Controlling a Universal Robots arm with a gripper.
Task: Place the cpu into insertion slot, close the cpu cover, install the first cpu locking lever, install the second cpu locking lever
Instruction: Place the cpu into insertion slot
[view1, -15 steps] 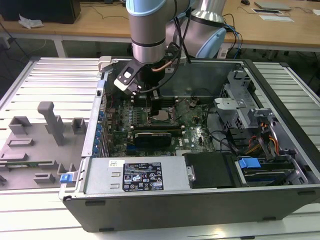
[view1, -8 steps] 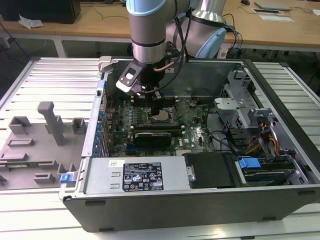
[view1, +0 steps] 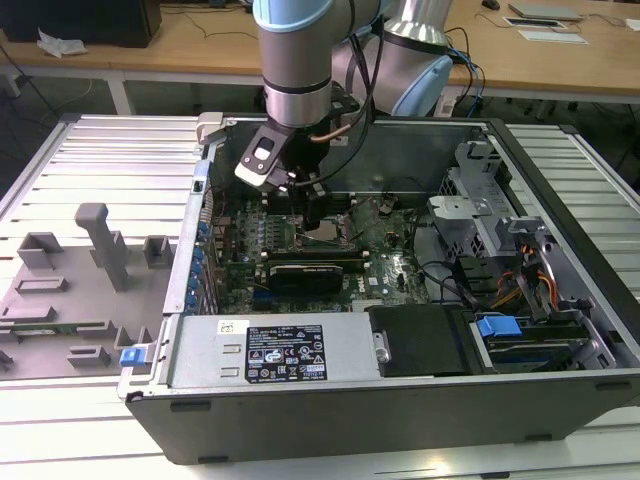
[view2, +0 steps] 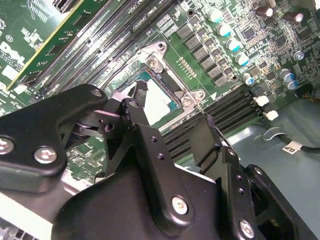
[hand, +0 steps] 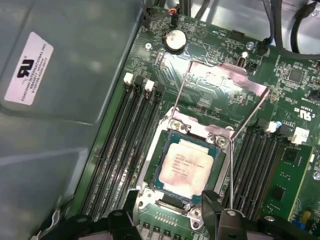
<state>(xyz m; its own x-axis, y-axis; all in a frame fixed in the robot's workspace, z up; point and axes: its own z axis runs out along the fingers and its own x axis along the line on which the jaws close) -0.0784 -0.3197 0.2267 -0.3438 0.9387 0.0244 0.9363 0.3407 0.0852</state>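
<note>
The cpu (hand: 187, 162) lies flat in the insertion slot (hand: 155, 150), pale metal face up, on the green board. Behind the socket the cpu cover (hand: 225, 77) stands tipped back and open, with board showing through its window. A thin wire lever (hand: 230, 175) runs along one side of the socket. My gripper (hand: 171, 199) hovers just above the socket, open, one black finger (view2: 150, 145) on each side of the chip (view2: 157, 105) and nothing held. The wire lever's end (view2: 202, 111) comes close to one fingertip. In the exterior view my gripper (view1: 313, 215) hangs inside the computer case over the socket (view1: 326, 236).
Long black memory slots (hand: 125, 150) flank the socket on both sides. A black graphics card (view1: 305, 272) lies nearer the case front, with the power supply (view1: 270, 350) nearer still. A drive cage (view1: 480, 210) and cables fill the exterior view's right. Grey fixtures (view1: 100, 245) stand outside the case.
</note>
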